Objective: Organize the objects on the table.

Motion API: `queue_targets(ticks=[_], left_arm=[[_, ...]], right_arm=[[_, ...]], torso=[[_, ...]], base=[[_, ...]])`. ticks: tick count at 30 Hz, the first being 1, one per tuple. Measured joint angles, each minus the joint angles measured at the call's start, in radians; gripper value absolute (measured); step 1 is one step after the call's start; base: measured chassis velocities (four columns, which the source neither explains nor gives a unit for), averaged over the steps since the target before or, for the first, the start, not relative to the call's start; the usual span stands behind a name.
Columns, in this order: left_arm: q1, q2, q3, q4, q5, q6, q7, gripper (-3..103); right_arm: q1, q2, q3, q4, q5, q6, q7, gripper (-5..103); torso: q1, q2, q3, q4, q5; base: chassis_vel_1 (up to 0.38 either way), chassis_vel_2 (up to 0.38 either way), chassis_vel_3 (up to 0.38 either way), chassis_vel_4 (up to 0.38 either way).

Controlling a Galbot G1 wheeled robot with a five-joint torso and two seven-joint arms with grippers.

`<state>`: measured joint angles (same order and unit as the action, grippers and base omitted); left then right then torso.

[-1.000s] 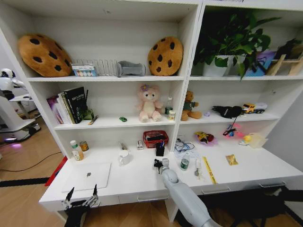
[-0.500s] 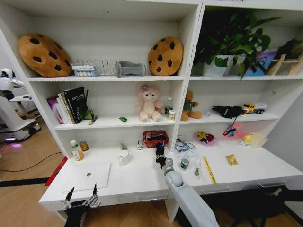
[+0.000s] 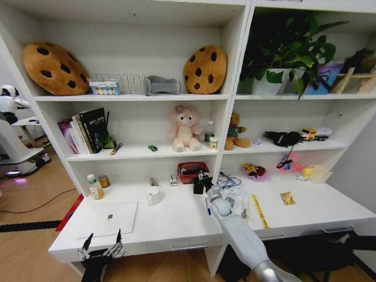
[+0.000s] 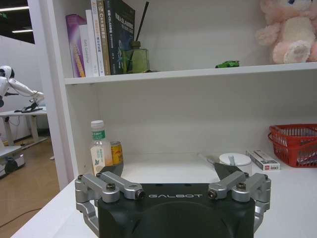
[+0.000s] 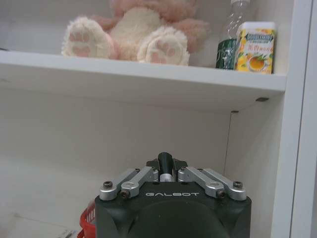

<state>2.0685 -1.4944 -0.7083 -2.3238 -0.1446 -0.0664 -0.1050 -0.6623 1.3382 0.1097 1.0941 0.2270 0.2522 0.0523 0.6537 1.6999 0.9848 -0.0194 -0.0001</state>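
While my left gripper (image 3: 103,245) hung parked near the white desk's (image 3: 170,220) front edge with its fingers spread and nothing between them, the silver laptop (image 3: 108,218) lay flat on the desktop just beyond it. The white mug (image 3: 154,195) stood right of the laptop. Further right, my right gripper (image 3: 204,181) sat raised just in front of the red basket (image 3: 192,171), clamped on a black pen (image 5: 165,163).

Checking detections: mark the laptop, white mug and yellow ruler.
Flat silver laptop (image 3: 108,218), head view, lid centre.
Small white ceramic mug (image 3: 154,196), head view, body.
Long yellow plastic ruler (image 3: 259,211), head view, mid-length.
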Motion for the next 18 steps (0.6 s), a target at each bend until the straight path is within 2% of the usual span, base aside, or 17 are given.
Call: queue_targets(ticks=[4,5,13,18], left_arm=[[0.001,0.000,-0.003,0.001,-0.003,-0.001,-0.002,100],[0.000,-0.001,0.000,0.005,-0.003,0.000,-0.002,100],[-0.004,-0.006,0.003,0.013,-0.004,0.000,-0.002,100],[-0.006,-0.011,0.007,0.019,-0.004,0.000,0.000,100]], right_arm=[[0.051,0.023,-0.002,-0.090,-0.017,0.018,-0.010,13],[0.091,0.042,-0.003,-0.160,-0.027,0.033,-0.018,13],[0.130,0.059,-0.004,-0.238,-0.028,0.045,-0.029,13],[0.177,0.085,-0.003,-0.345,-0.045,0.074,-0.039,13]], torso=[[0.000,0.000,0.000,-0.0001,0.0000],[0.000,0.000,0.000,-0.0001,0.0000],[0.000,0.000,0.000,-0.0003,0.0000],[0.000,0.000,0.000,-0.0002,0.0001]], base=[[0.000,0.000,0.000,0.000],[0.000,0.000,0.000,0.000],[0.000,0.000,0.000,0.000],[0.000,0.000,0.000,0.000]])
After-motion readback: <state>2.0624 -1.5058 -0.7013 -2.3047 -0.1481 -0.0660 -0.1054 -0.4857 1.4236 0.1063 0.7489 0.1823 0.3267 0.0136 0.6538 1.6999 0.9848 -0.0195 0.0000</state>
